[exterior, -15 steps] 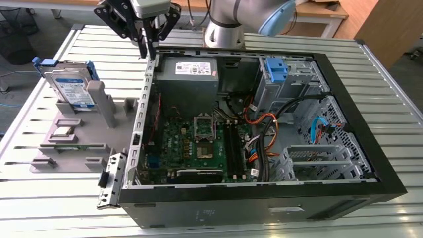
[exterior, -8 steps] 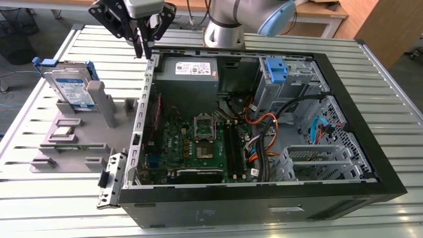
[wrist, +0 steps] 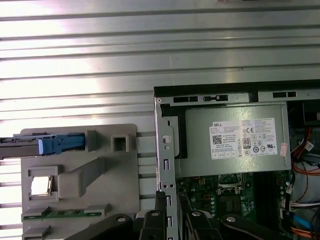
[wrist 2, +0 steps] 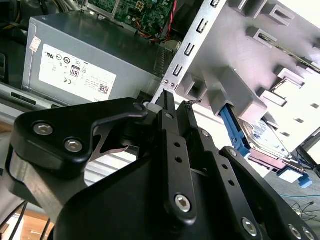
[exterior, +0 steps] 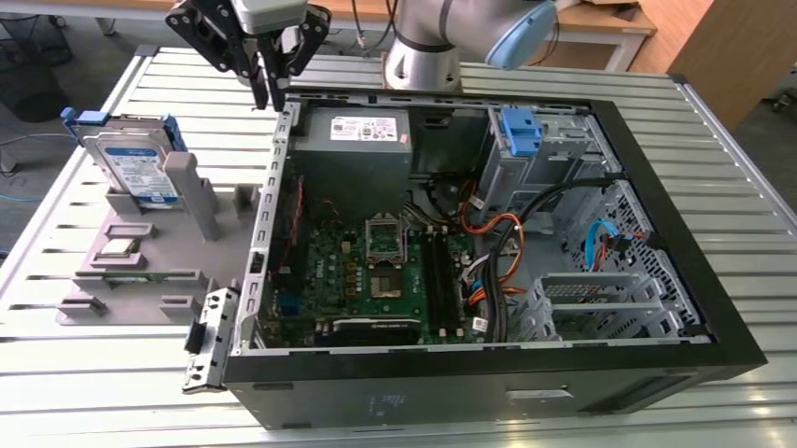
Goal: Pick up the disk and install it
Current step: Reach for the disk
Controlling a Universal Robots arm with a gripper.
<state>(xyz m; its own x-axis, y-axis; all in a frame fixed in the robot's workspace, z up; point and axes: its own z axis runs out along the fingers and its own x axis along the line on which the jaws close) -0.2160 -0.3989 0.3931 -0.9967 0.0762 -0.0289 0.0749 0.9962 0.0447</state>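
The disk [exterior: 130,161], silver with a white-and-blue label and a blue carrier, stands on edge in a grey holder [exterior: 149,252] at the exterior view's left. The first wrist view catches it edge-on as a blue carrier end, disk [wrist: 55,144]; in the second wrist view the disk [wrist 2: 263,136] lies beyond the fingers. My gripper [exterior: 269,89] hangs above the open computer case's [exterior: 498,364] back left corner, to the right of the disk and well apart from it. Its black fingers [wrist 2: 172,117] stand close together with nothing between them.
The grey power-supply box [exterior: 355,140] sits in the case just right of the gripper. A blue drive bay [exterior: 521,131], cables [exterior: 510,233] and the motherboard [exterior: 373,271] fill the case. The holder also carries a chip [exterior: 118,247] and a memory stick [exterior: 137,276]. A slatted metal table [exterior: 112,373] surrounds everything.
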